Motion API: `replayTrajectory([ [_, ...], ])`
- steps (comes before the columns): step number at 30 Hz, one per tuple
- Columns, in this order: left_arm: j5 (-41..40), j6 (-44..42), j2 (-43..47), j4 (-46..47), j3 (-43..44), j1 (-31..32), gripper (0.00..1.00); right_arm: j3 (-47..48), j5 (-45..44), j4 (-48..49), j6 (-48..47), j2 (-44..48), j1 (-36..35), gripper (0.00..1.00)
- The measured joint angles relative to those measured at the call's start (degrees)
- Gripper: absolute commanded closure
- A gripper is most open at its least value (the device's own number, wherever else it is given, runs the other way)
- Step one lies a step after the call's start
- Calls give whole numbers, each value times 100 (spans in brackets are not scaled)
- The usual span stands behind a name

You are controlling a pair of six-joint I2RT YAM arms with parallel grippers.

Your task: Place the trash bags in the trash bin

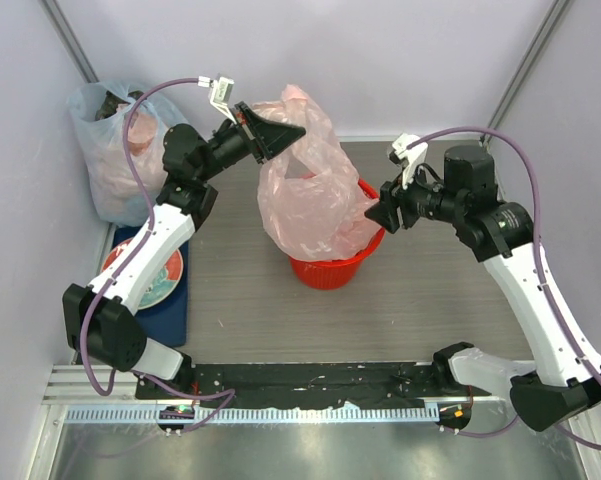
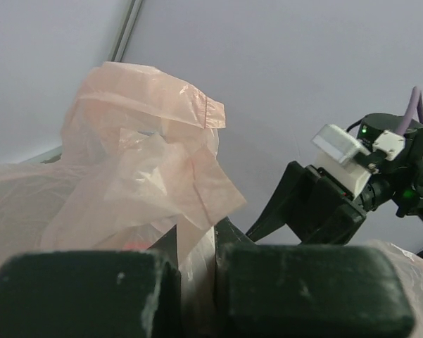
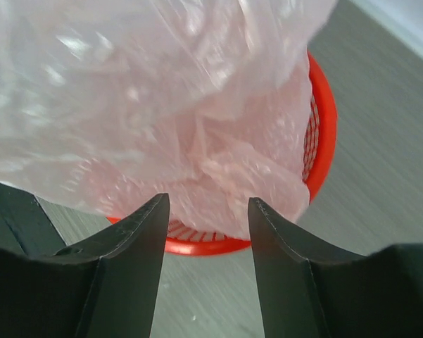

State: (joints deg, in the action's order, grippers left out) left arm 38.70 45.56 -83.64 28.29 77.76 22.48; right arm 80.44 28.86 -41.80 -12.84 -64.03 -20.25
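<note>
The pale-pink trash bag (image 1: 310, 195) hangs upright, its lower part down inside the red lattice trash bin (image 1: 330, 270) at the table's middle. My left gripper (image 1: 285, 128) is shut on the bag's upper edge and holds it up; in the left wrist view the plastic (image 2: 148, 162) is pinched between the jaws. My right gripper (image 1: 377, 215) is open and empty, just right of the bag at the bin's rim. In the right wrist view the bag (image 3: 162, 91) fills the bin (image 3: 322, 134) ahead of my open fingers (image 3: 137, 232).
A bluish-clear bag with pink lumps (image 1: 115, 150) stands at the back left. A patterned plate (image 1: 145, 275) lies on a blue mat (image 1: 170, 310) at the left. A black strip (image 1: 320, 380) runs along the near edge.
</note>
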Motion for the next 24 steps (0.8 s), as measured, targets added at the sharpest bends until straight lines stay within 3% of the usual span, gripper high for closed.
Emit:
replayTrajectory([
  [4, 11, 2, -4, -15, 0, 0, 100, 0, -319, -560, -216, -142, 61, 47],
  [6, 17, 2, -13, -26, 0, 0, 100, 0, -415, -767, -323, -299, 61, 53],
  [8, 22, 2, -22, -33, 0, 0, 100, 0, -437, -896, -393, -479, 61, 65],
  [9, 24, 2, -24, -33, 0, 0, 100, -4, -435, -929, -413, -568, 61, 84],
  [12, 39, 4, -28, -35, 0, 0, 100, -24, -374, -911, -444, -765, 61, 98],
  [20, 59, 22, -33, -35, 0, 2, 100, -22, -129, -651, -249, -1558, -63, 99],
  [24, 59, 20, -33, -35, 0, 15, 100, -22, -162, -413, -28, -1834, -350, 92],
])
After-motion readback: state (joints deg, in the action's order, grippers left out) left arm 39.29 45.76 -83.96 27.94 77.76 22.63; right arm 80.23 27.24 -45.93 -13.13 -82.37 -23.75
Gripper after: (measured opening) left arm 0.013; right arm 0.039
